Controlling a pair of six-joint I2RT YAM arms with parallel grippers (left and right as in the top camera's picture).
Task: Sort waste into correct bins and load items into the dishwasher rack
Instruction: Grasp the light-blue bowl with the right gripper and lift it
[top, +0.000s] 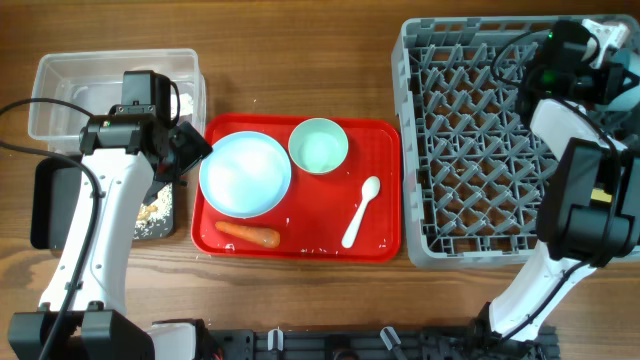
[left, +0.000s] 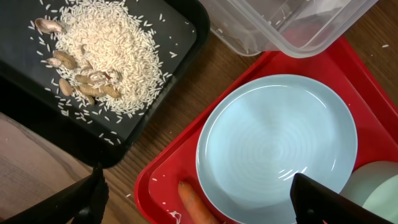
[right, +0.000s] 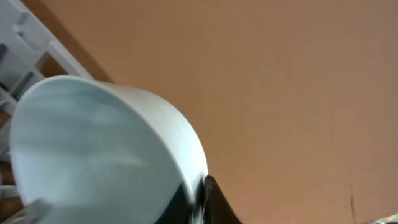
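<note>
Scraps (left: 106, 56) of rice and peanuts lie in the black tray (left: 180, 37). The left pincer (left: 196, 190) hangs spread wide over the rim of the large light blue dish (top: 245, 173), which looks emptied and ready to lift off the red tray (top: 380, 232). That rim seems the only edge to bite, and the clear tub (left: 298, 31) crowds it behind. Across the surface (top: 300, 80), the right pincer (top: 550, 68) pinches the light blue cup (right: 93, 149) by its rim over the far corner of the dishwasher rack (top: 470, 180), with open peg rows around. The carrot stick (top: 248, 235) lies just beside the dish.
</note>
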